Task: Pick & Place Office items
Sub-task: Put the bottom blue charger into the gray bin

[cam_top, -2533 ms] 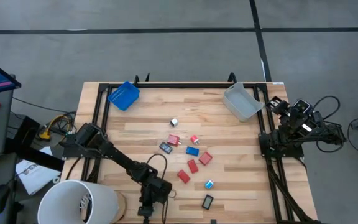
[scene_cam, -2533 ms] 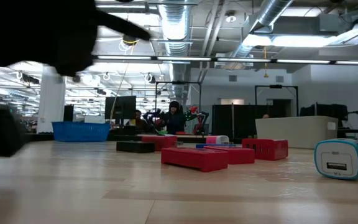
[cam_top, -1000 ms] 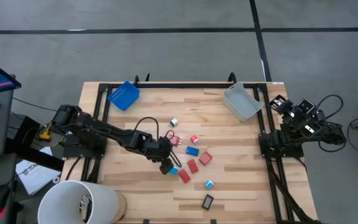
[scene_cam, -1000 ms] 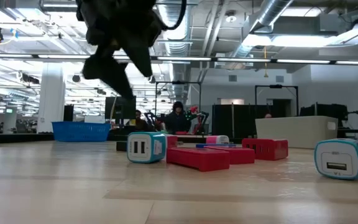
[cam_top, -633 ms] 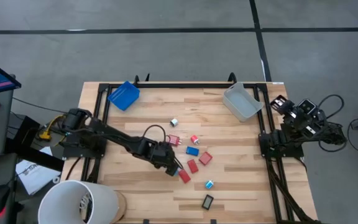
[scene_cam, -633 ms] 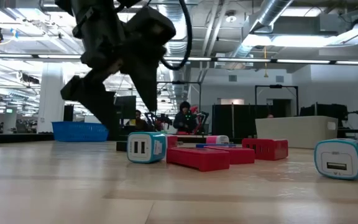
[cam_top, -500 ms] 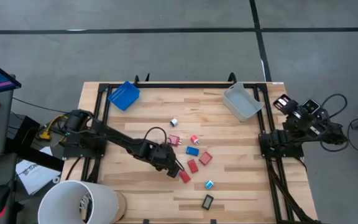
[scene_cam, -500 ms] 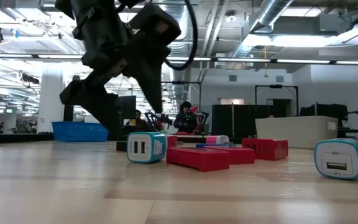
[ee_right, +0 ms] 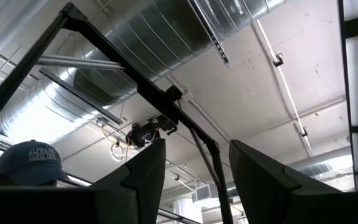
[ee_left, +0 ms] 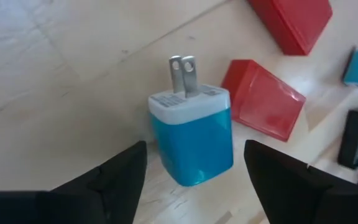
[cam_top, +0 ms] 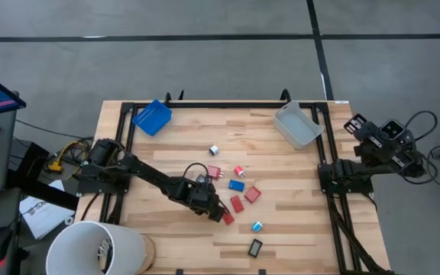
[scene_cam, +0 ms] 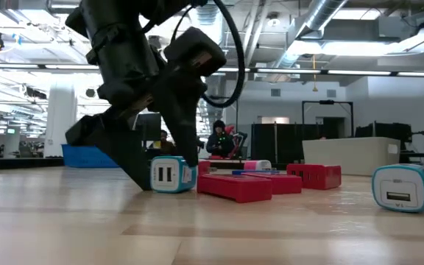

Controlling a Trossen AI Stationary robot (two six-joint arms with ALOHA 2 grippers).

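Left gripper (ee_left: 194, 163) down at the tabletop (cam_top: 166, 153) centre, jaws wide and straddling the blue plug charger (ee_left: 191, 137) lying beside the red blocks (ee_left: 263, 99), apparently positioned to close on it; right jaws part-open, parked far right.

We see a pale wooden-plank counter (cam_top: 166, 160) edged by a black metal frame. A shallow blue plastic tray (cam_top: 152, 117) lies near its far left corner and a clear grey plastic bin (cam_top: 297, 125) near its far right one. Between them, around the middle, small office items are scattered: red blocks (cam_top: 237, 203), a blue block (cam_top: 237, 185), a cyan-and-white plug-in charger (ee_left: 192, 138), a second cyan piece (cam_top: 257, 226) and a black rectangle (cam_top: 255, 247) near the front edge.
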